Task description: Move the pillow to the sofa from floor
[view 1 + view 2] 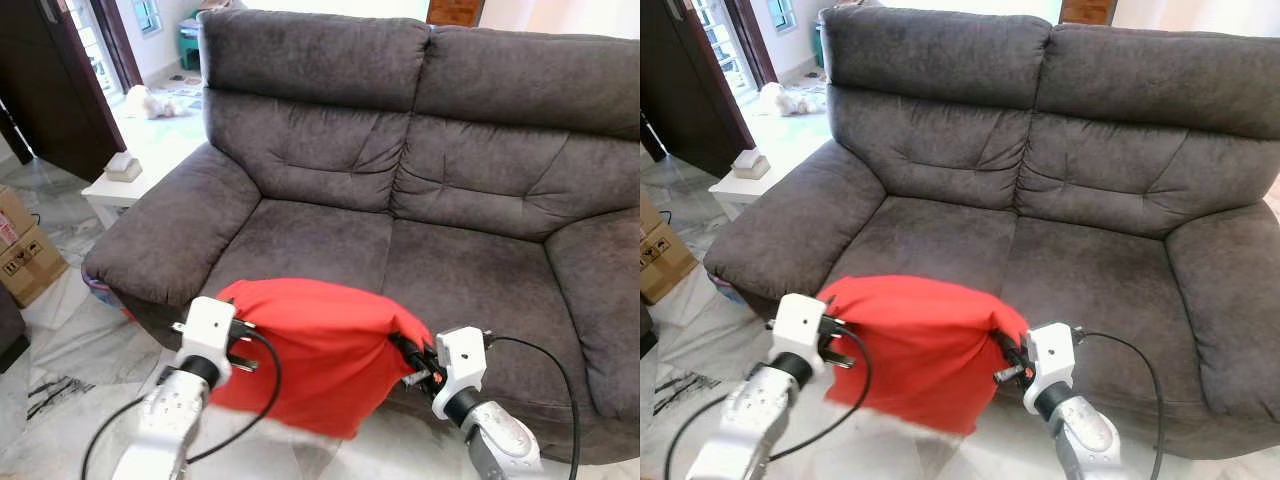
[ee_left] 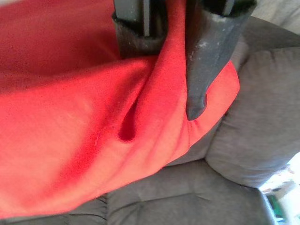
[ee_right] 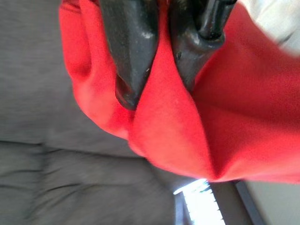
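Your left pincer [image 1: 243, 345] is clenched on the left edge of the red pillow [image 1: 310, 355], and your right pincer [image 1: 408, 358] is clenched on its right edge. Both silver arms reach forward and up from the lower edge of the head view, wrists level with each other, so the pillow hangs between them in the air in front of the grey sofa [image 1: 420, 200], its top about level with the seat's front edge and its lower part hanging in front of the sofa's base.

Your left wrist camera shows the black fingers [image 2: 206, 61] pinching a fold of red cloth, with sofa cushions beyond. Your right wrist camera shows the same pinch from the other side. The head views add the surroundings: a small white desk [image 1: 115, 192] beside the sofa's arm, a cardboard box [image 1: 25, 255] on the marble floor [image 1: 70, 350].
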### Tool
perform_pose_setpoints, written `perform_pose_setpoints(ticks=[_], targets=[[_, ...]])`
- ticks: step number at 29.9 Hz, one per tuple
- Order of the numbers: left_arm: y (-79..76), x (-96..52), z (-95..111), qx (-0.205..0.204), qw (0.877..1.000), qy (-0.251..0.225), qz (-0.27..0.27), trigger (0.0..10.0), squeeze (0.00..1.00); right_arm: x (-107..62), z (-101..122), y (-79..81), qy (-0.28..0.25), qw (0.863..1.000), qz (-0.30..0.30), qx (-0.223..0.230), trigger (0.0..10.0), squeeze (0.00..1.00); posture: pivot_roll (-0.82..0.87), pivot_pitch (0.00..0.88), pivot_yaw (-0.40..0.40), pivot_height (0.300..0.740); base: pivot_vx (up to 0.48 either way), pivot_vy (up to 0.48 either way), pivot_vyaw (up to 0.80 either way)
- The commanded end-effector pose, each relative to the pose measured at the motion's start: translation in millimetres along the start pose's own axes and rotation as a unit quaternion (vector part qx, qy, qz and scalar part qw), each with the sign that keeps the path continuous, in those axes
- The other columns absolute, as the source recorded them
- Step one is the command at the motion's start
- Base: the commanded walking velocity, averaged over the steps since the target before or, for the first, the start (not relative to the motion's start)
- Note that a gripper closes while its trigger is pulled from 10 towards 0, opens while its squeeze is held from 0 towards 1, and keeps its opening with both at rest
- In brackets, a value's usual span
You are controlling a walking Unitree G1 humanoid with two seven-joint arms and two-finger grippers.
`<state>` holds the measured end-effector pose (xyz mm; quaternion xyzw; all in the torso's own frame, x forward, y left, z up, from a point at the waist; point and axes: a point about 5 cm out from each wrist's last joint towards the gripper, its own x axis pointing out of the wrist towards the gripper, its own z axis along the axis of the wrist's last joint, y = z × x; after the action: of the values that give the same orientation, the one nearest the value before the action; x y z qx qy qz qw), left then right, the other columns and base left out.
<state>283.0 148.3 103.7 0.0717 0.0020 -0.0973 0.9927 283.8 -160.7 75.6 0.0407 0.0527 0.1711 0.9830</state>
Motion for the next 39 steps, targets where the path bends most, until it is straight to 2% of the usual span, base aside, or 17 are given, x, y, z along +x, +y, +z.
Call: perform_pose_setpoints(ticks=[1, 4, 8, 12, 16, 22, 35, 39], targets=[[0.1, -0.9, 16.4, 0.015, 0.999, -0.043, 0.005, 10.0, 0.0, 2.5, 18.1, -5.0, -0.049, 0.999, -0.022, 0.001, 10.0, 0.0, 0.1, 0.092, 0.016, 0.74, 0.0, 0.0, 0.0], [1.4, -1.3, 18.0, 0.025, 0.998, -0.048, 0.02, 10.0, 0.0, 5.7, 26.7, -12.1, -0.07, 0.996, -0.06, 0.011, 10.0, 0.0, 0.11, 0.092, 0.013, 0.74, 0.0, -0.08, 0.0], [7.7, -1.8, 19.1, 0.016, 0.998, -0.05, 0.041, 10.0, 0.0, 5.8, 28.8, -17.4, -0.076, 0.993, -0.085, 0.016, 10.0, 0.0, 0.11, 0.091, 0.014, 0.74, 0.0, -0.276, 0.0], [8.5, -0.3, 18.3, 0.005, 0.998, -0.048, 0.03, 10.0, 0.0, 6.3, 28.3, -16.8, -0.076, 0.993, -0.081, 0.03, 10.0, 0.0, 0.08, 0.085, 0.012, 0.74, 0.0, -0.289, -0.6], [7.0, 1.5, 19.3, 0.003, 0.998, -0.054, 0.027, 10.0, 0.0, 4.7, 30.4, -17.8, -0.083, 0.993, -0.081, 0.018, 10.0, 0.0, 0.08, 0.075, 0.009, 0.74, 0.0, -0.29, -0.8], [0.5, 1.9, 18.3, -0.006, 0.998, -0.055, 0.016, 10.0, 0.0, 6.3, 32.5, -16.7, -0.095, 0.991, -0.083, 0.034, 10.0, 0.0, 0.07, 0.057, 0.009, 0.74, 0.0, -0.29, 0.0], [4.3, 3.7, 21.3, -0.006, 0.998, -0.067, 0.014, 10.0, 0.0, 10.3, 35.9, -17.0, -0.103, 0.991, -0.079, 0.027, 10.0, 0.0, 0.08, 0.036, 0.004, 0.74, 0.0, -0.287, 0.0], [3.9, 3.8, 22.3, 0.007, 0.998, -0.066, 0.014, 10.0, 0.0, 9.6, 36.7, -13.1, -0.108, 0.992, -0.064, 0.022, 10.0, 0.0, 0.09, 0.047, 0.004, 0.74, 0.0, -0.281, 0.0]])
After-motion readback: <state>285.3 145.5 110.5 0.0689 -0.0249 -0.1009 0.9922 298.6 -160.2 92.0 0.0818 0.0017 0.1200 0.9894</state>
